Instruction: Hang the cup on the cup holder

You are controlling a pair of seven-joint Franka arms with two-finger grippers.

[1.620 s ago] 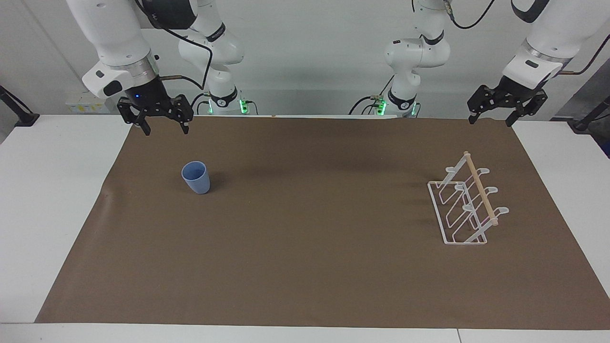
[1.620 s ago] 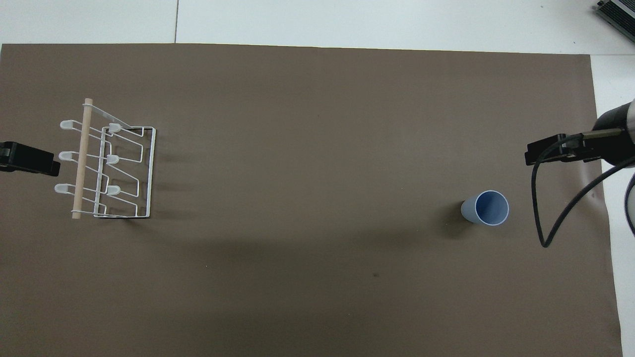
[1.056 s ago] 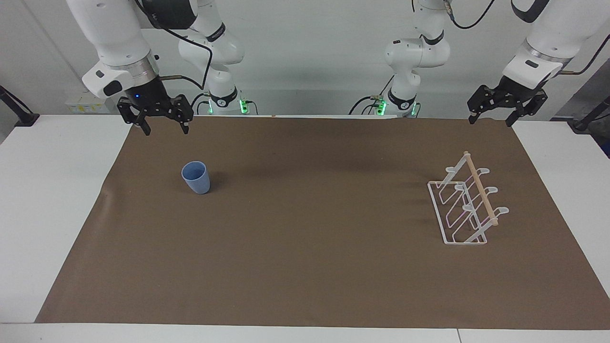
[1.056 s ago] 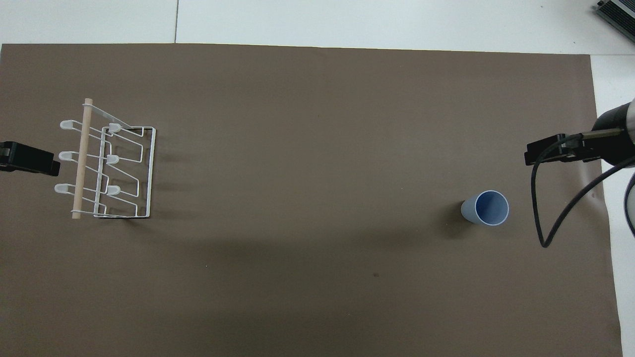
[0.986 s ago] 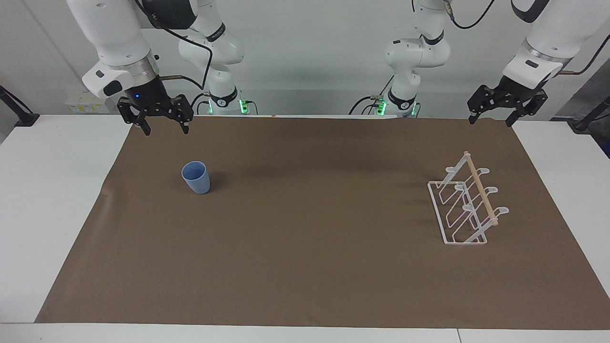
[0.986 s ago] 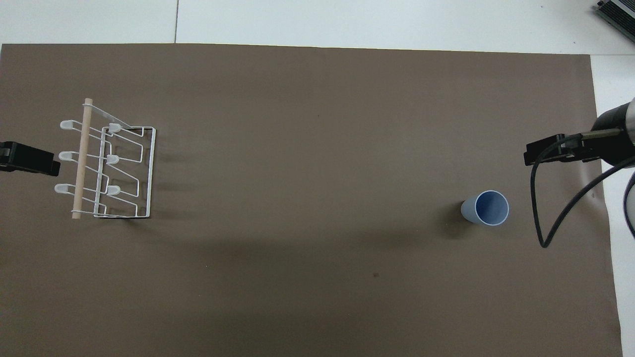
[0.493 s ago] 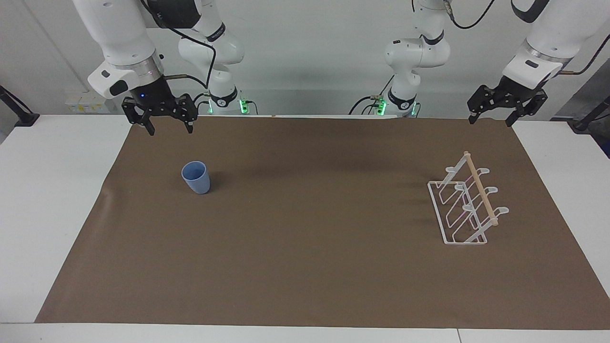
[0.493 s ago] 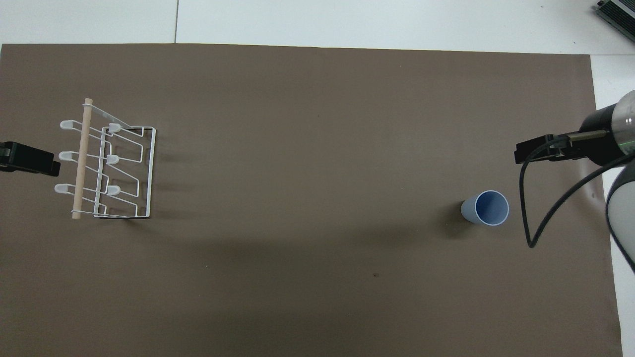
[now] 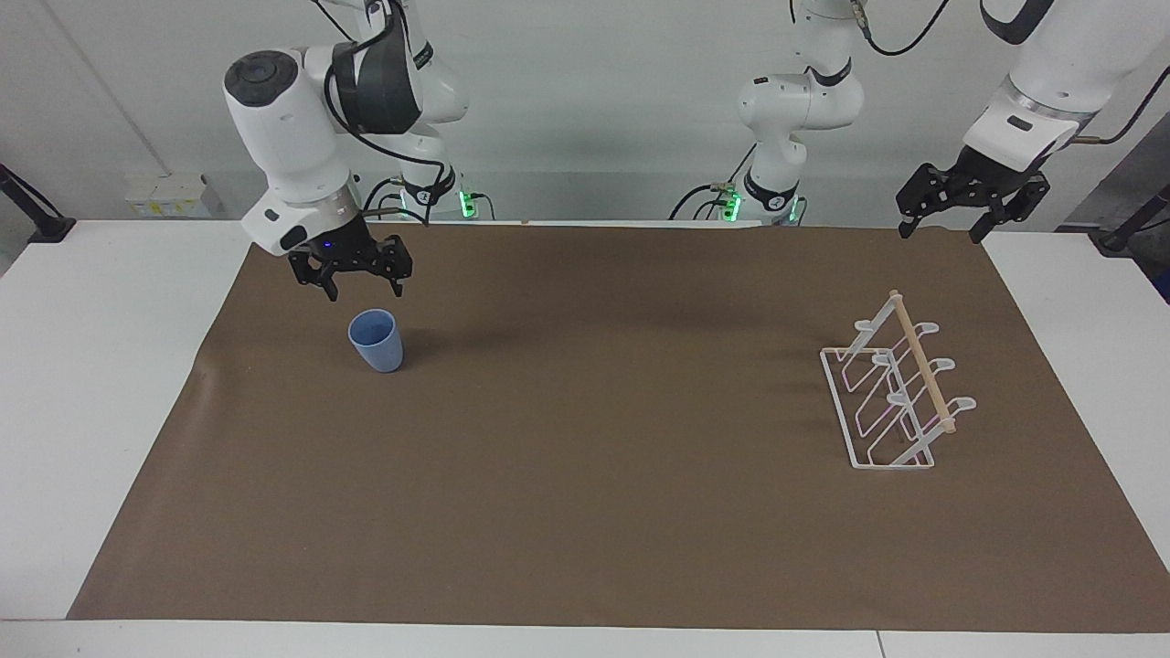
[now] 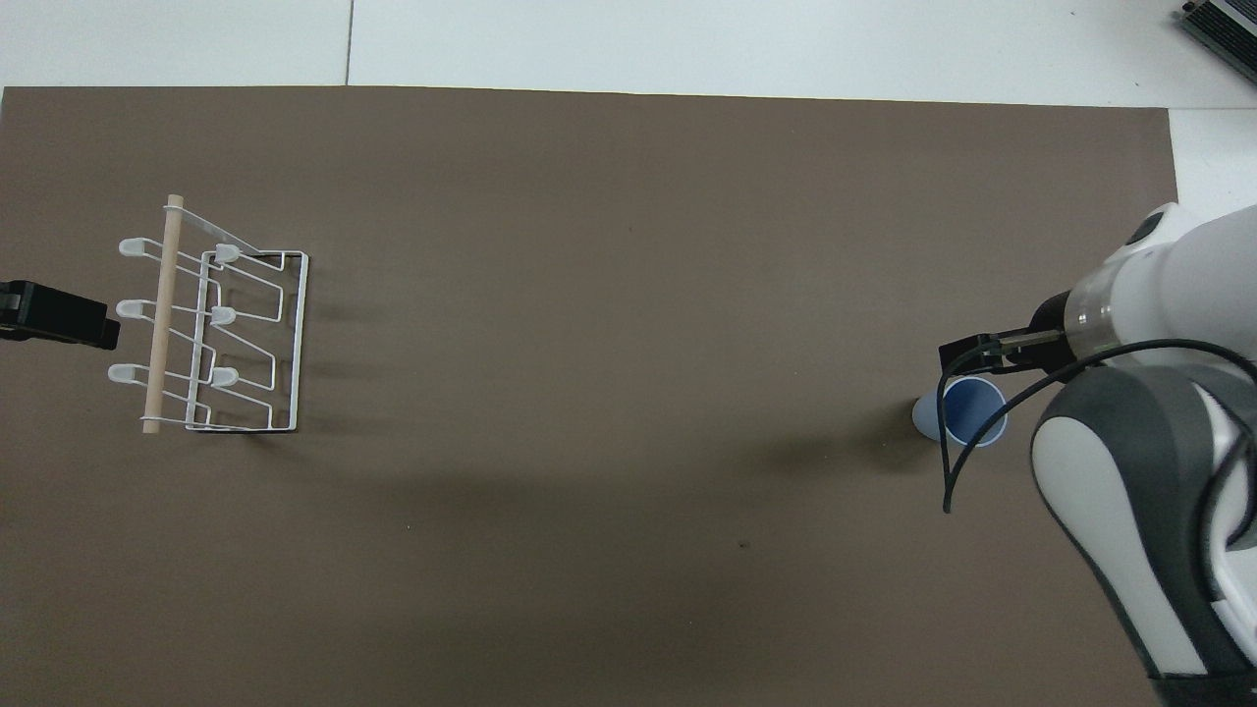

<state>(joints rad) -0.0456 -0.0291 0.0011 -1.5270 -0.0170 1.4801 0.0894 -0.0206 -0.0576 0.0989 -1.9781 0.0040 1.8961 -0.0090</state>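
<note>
— Where is the right gripper [image 9: 362, 291]?
— Well above the table toward the right arm's end, pointing down from a bent wrist, fingers spread apart and holding nothing.
— And the left gripper [image 9: 941, 227]?
— It waits high above the white wire cup holder at the left arm's end, fingers apart, empty.

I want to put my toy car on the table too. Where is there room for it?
The big bare stretch of brown mat between the blue cup and the white wire cup holder is free. Avoid the cup's spot: the right pincer, open, hangs well above it. The left pincer, open, waits high above the holder.
</note>
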